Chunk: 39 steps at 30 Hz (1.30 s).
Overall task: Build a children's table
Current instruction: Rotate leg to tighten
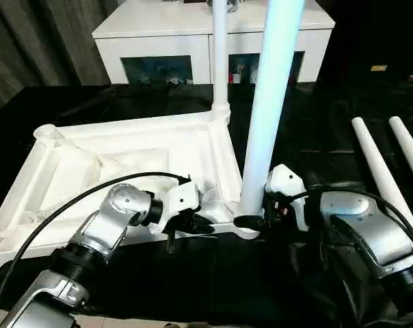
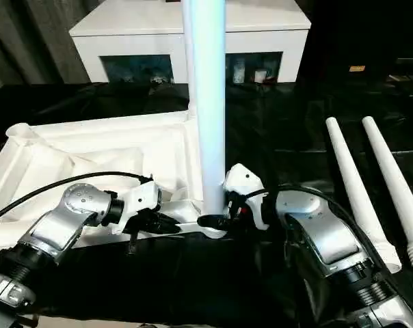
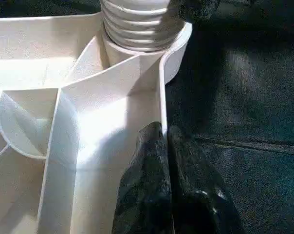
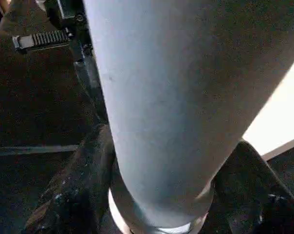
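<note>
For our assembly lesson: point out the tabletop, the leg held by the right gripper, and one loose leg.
tabletop (image 1: pixel 124 147), left eye view, ribbed underside.
held leg (image 1: pixel 264 130), left eye view, middle of the upright tube.
loose leg (image 2: pixel 353 184), right eye view, mid-length of the tube lying on the dark surface.

My left arm (image 1: pixel 97 236) reaches forward and inward, silver forearm angled toward the centre, wrist turned so the left hand (image 1: pixel 205 224) points sideways toward my right. Its two black fingers (image 3: pixel 152 180) are pressed together, pinching the thin side wall of the tabletop (image 1: pixel 145 164) between them. My right arm (image 2: pixel 329 246) comes in from the opposite side, forearm bent inward, wrist turned toward my left. The right hand (image 1: pixel 249 221) sits level, its fingers (image 4: pixel 74 185) spread part-way and clasping the base of the upright leg (image 1: pixel 268 109), one finger on each side.
</note>
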Available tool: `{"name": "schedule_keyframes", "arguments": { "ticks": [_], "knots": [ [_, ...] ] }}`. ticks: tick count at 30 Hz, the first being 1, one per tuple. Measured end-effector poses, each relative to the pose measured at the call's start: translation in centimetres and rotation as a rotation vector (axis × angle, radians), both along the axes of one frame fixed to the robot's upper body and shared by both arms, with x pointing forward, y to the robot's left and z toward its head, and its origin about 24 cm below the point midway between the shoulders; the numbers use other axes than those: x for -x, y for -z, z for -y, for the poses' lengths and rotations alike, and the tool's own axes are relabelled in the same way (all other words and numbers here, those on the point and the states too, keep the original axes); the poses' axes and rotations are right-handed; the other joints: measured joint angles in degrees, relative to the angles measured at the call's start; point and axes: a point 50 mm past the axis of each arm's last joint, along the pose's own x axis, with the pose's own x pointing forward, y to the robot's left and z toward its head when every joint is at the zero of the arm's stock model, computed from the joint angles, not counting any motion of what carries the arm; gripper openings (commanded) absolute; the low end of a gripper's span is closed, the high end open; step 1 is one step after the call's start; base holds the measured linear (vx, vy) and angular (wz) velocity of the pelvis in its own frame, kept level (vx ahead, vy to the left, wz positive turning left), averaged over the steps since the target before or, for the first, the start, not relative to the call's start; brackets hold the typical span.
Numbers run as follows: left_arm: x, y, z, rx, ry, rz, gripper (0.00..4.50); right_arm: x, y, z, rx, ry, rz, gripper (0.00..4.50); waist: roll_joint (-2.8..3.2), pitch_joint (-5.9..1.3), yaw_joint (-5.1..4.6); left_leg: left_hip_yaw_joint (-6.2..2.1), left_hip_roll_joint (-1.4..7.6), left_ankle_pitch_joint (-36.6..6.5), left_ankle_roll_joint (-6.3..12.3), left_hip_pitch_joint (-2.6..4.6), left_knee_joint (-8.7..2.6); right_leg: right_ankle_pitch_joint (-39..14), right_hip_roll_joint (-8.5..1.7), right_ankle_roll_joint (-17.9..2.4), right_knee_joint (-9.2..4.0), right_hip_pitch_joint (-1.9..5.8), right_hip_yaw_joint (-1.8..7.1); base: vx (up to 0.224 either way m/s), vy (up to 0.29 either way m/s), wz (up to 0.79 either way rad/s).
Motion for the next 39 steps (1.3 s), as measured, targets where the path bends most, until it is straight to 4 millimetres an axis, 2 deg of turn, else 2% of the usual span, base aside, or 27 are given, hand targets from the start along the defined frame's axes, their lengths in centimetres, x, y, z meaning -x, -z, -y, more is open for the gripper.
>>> {"name": "schedule_keyframes", "arguments": {
  "ticks": [6, 15, 17, 20, 21, 25, 29, 39],
  "knots": [
    [0.0, 0.0, -0.1, -0.005, -0.003, -0.001, 0.0, 0.0, 0.1, -0.1, -0.002, -0.014, 0.01, 2.49, -0.01, 0.01, -0.04, 0.0, 0.03, 0.0, 0.0, 0.01, 0.25, 0.0, 0.0, 0.0, 0.34, -0.03, 0.03, 0.0, 0.0, 0.0],
    [0.0, 0.1, -0.2, -0.007, -0.005, -0.004, 0.0, -0.1, 0.2, -0.2, -0.013, -0.015, 0.009, 2.47, -0.01, 0.0, -0.1, 0.0, 0.05, 0.0, 0.0, 0.01, 0.39, 0.0, 0.0, 0.0, 0.46, -0.02, 0.04, 0.0, 0.0, 0.0],
    [0.0, 0.1, -0.3, -0.008, -0.007, -0.005, 0.0, -0.2, 0.3, -0.2, -0.031, 0.0, -0.005, 3.17, -0.01, 0.0, -0.15, 0.0, 0.06, 0.0, 0.0, 0.01, 0.42, 0.0, 0.0, 0.0, 0.5, -0.02, 0.04, 0.0, 0.0, 0.0],
    [0.0, 0.1, -0.3, -0.007, -0.009, -0.006, 0.0, -0.3, 0.6, 0.0, -0.055, 0.032, -0.034, 3.23, 0.01, -0.01, -0.19, 0.0, 0.07, 0.0, 0.0, 0.01, 0.46, 0.0, 0.0, 0.0, 0.53, -0.01, 0.04, 0.0, 0.0, 0.0],
    [0.0, 0.1, -0.2, -0.005, -0.008, -0.006, 0.0, -0.3, 0.7, 0.1, -0.064, 0.039, -0.046, 3.5, 0.02, -0.01, -0.18, 0.0, 0.07, 0.0, 0.0, 0.0, 0.47, 0.0, 0.0, 0.0, 0.53, -0.01, 0.04, 0.0, 0.0, 0.0],
    [0.0, 0.1, -0.2, -0.003, -0.005, -0.007, 0.0, -0.1, 0.9, 0.4, -0.071, 0.054, -0.05, 3.59, 0.02, -0.02, -0.13, 0.0, 0.07, -0.01, 0.0, 0.0, 0.47, 0.0, 0.0, 0.0, 0.52, -0.02, 0.03, 0.0, 0.0, 0.0],
    [0.0, 0.1, -0.2, -0.003, -0.002, -0.009, 0.0, 0.3, 2.0, 0.9, -0.056, 0.073, -0.088, 3.59, 0.03, -0.01, -0.06, 0.0, 0.07, 0.0, 0.01, -0.04, 0.5, 0.0, 0.0, 0.0, 0.53, -0.03, 0.03, 0.0, 0.0, 0.0],
    [0.0, 0.1, -0.2, -0.003, 0.003, -0.008, 0.0, 0.3, 1.7, 1.1, -0.068, 0.065, -0.098, 3.59, 0.04, -0.02, -0.02, -0.01, 0.09, 0.0, 0.01, -0.03, 0.61, 0.0, 0.0, 0.0, 0.61, -0.01, 0.03, 0.0, 0.0, 0.0]
  ]
}}
